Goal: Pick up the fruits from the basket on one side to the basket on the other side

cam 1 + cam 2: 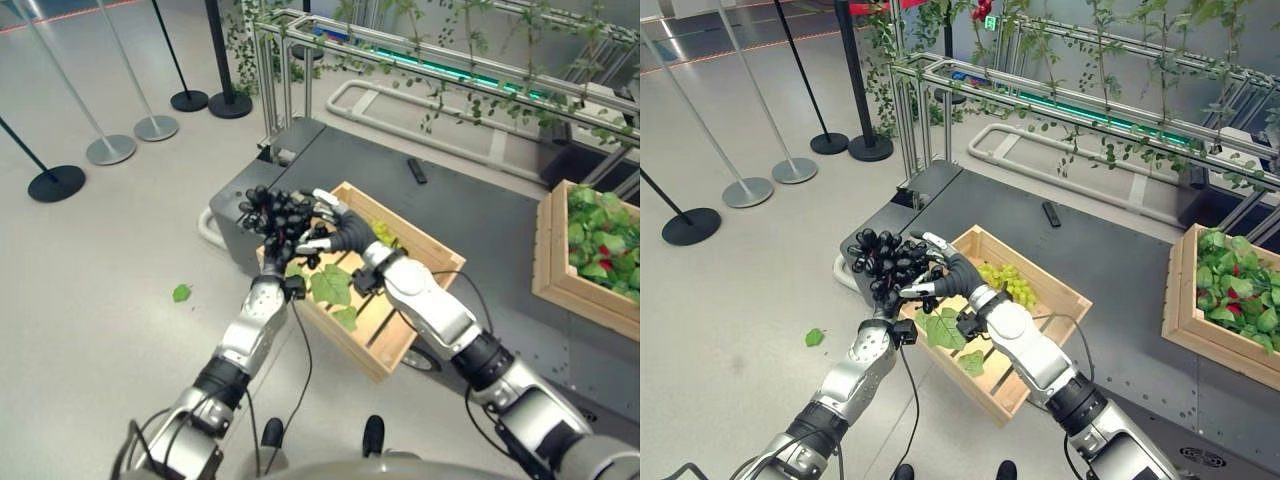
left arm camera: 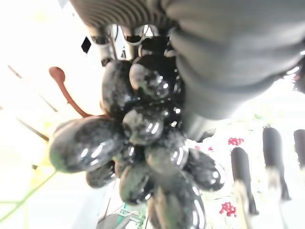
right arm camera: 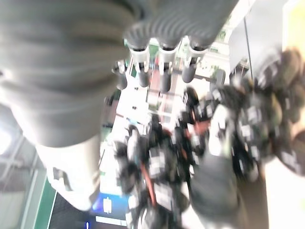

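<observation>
A bunch of black grapes hangs over the near-left corner of a wooden crate. My left hand reaches up from below, fingers curled on the bunch; the left wrist view has the grapes right against its palm. My right hand comes in over the crate, and its straight fingers spread against the bunch's right side. In the right wrist view the grapes lie just past those fingers. Green grapes and big green leaves lie in the crate.
The crate rests on a dark low platform with a small black object on it. A second wooden crate of leaves and red fruit stands at the right. Stanchion bases and a loose leaf are on the floor at the left.
</observation>
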